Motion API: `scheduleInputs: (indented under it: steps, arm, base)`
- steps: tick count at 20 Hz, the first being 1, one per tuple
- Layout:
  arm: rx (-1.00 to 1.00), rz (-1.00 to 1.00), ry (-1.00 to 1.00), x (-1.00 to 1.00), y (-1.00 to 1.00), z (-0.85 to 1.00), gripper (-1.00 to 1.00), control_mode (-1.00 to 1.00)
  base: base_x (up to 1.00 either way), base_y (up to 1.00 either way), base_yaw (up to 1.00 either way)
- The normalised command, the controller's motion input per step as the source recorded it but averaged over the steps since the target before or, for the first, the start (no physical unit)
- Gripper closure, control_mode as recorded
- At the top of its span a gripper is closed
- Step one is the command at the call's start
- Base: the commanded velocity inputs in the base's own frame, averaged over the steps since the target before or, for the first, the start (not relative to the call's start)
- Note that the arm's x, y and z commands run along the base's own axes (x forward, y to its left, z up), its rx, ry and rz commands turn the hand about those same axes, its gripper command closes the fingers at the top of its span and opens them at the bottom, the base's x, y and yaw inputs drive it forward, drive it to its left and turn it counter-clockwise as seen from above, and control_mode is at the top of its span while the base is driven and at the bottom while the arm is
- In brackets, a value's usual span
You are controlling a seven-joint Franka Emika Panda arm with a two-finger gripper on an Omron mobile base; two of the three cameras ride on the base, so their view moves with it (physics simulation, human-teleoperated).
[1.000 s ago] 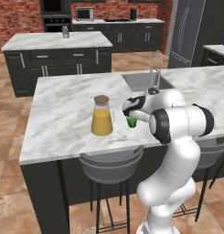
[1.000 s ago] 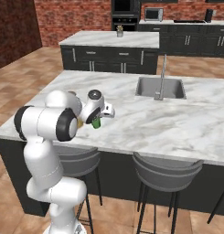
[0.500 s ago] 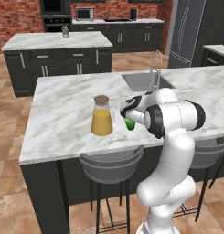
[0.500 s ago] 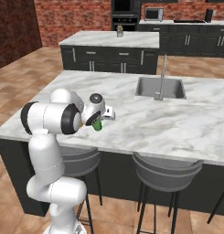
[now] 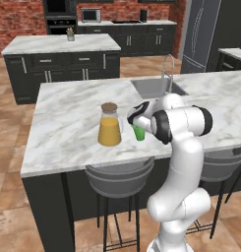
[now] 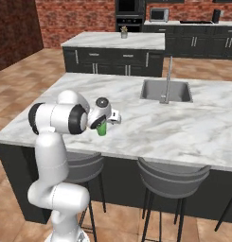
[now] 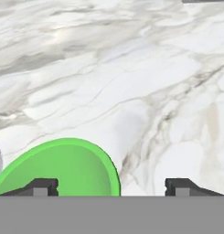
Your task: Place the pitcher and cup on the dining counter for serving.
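We saw the cup point(image 5: 138, 132) standing upright on the dining counter point(image 5: 73, 118), just beside the pitcher point(image 5: 109, 125), which stood on the same marble top with its brown lid on and orange liquid inside. The two were close but we could not tell whether they touched. From the right base camera the cup point(image 6: 102, 128) sat near the front edge of the counter point(image 6: 183, 123), partly hidden behind the robot's wrist.

The gripper point(image 5: 137, 121) hung right over the cup. In the hand camera its two dark fingertips point(image 7: 42, 186) stood wide apart at the bottom, with the cup's green rim point(image 7: 63, 167) between them but off toward the left one, and bare marble point(image 7: 131, 82) showing across the rest of the gap. The jaws were apart, and we could not make out any contact with the cup's wall.

Farther along the counter lay the steel sink point(image 5: 154, 87) with its arched faucet point(image 5: 167, 74). Two stools point(image 5: 119, 179) stood tucked under the near edge. Behind it all stood a separate island point(image 5: 63, 54) with dark drawers.
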Motion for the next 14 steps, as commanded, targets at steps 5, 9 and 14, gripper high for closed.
scheduleInputs:
  steps: [5,9,14]
  arm:
    - [0.00,0.00,0.00,0.02,-0.05,-0.02,-1.00,-1.00]
    - [0.00,0.00,0.00,-0.12,0.00,0.17,-1.00,-1.00]
    - [0.00,0.00,-0.02,-0.22,0.00,0.46,-1.00,-1.00]
  base:
    - [0.00,0.00,0.00]
    - [0.00,0.00,0.00]
    - [0.00,0.00,0.00]
